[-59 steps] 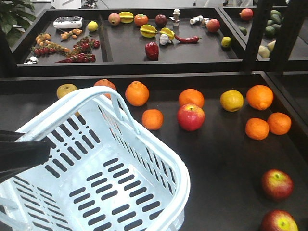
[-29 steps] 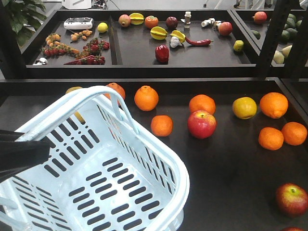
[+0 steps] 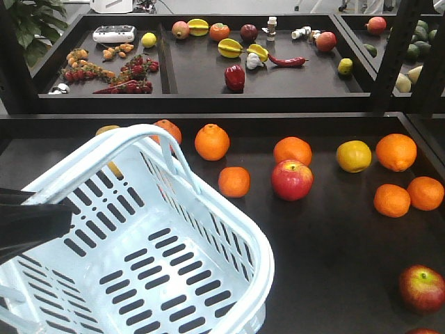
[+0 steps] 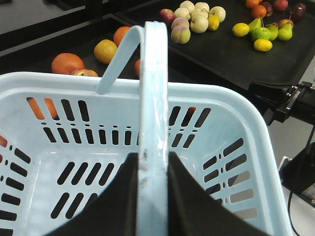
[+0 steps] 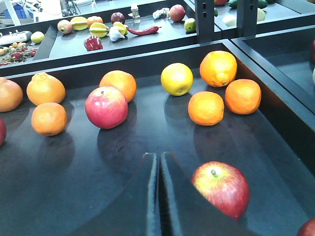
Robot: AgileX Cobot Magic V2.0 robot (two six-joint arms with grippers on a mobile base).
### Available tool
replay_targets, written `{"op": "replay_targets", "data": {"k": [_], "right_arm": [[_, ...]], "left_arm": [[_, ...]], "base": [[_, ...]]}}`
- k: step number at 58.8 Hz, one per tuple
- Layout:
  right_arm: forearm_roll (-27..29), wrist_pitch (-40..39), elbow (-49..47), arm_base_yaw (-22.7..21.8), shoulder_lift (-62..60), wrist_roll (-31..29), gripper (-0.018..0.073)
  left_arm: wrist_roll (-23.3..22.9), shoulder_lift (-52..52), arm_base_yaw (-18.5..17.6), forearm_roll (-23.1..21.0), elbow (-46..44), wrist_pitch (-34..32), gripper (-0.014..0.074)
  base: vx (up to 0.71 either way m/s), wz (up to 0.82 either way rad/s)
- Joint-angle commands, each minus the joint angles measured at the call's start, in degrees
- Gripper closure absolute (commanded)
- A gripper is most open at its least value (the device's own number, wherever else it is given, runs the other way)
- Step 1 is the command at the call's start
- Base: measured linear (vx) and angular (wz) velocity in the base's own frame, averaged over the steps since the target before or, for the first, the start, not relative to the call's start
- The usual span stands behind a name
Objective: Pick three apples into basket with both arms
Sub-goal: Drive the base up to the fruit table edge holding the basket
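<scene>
The pale blue basket [image 3: 229, 229] fills the lower left of the front view, tilted, with nothing in it. My left gripper [image 4: 152, 164] is shut on its loop handle [image 4: 153, 73]; the left arm [image 3: 28, 226] shows as a black shape at the left edge. One red apple [image 3: 292, 179] lies mid-shelf among the oranges. A second apple [image 3: 422, 287] lies at the front right, and a third [image 3: 424, 331] barely shows at the bottom edge. In the right wrist view my right gripper [image 5: 158, 157] is shut and empty, just left of the near apple [image 5: 224, 189].
Several oranges [image 3: 212, 142] and a yellow citrus [image 3: 353, 156] are scattered over the black shelf. A raised rim [image 5: 275, 73] bounds it on the right, with black posts [image 3: 393, 52] behind. The back trays [image 3: 195, 76] hold mixed fruit and vegetables.
Compared with about two seconds ago the fruit and shelf sit further right and lower in the front view; the basket keeps its place. Nothing has moved in the last half second.
</scene>
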Motion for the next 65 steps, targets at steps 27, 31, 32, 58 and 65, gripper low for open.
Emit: {"op": "replay_targets", "data": {"k": [27,31,32,58,65], "right_arm": [[-0.96,-4.16,0.51,-0.18,-0.09,-0.15,0.0564],[-0.96,-4.16,0.51,-0.18,-0.09,-0.15,0.0564],[-0.96,-4.16,0.51,-0.18,-0.09,-0.15,0.0564],[-0.96,-4.16,0.51,-0.18,-0.09,-0.15,0.0564],[-0.96,-4.16,0.51,-0.18,-0.09,-0.15,0.0564]], "left_arm": [[-0.14,-0.14,-0.19,-3.73,-1.47,-3.70,0.0602],[-0.14,-0.14,-0.19,-3.73,-1.47,-3.70,0.0602],[-0.14,-0.14,-0.19,-3.73,-1.47,-3.70,0.0602],[-0.14,-0.14,-0.19,-3.73,-1.47,-3.70,0.0602],[-0.14,-0.14,-0.19,-3.73,-1.47,-3.70,0.0602]], "base": [[0.00,0.00],[0.00,0.00],[0.00,0.00],[0.00,0.00],[0.00,0.00]]}}
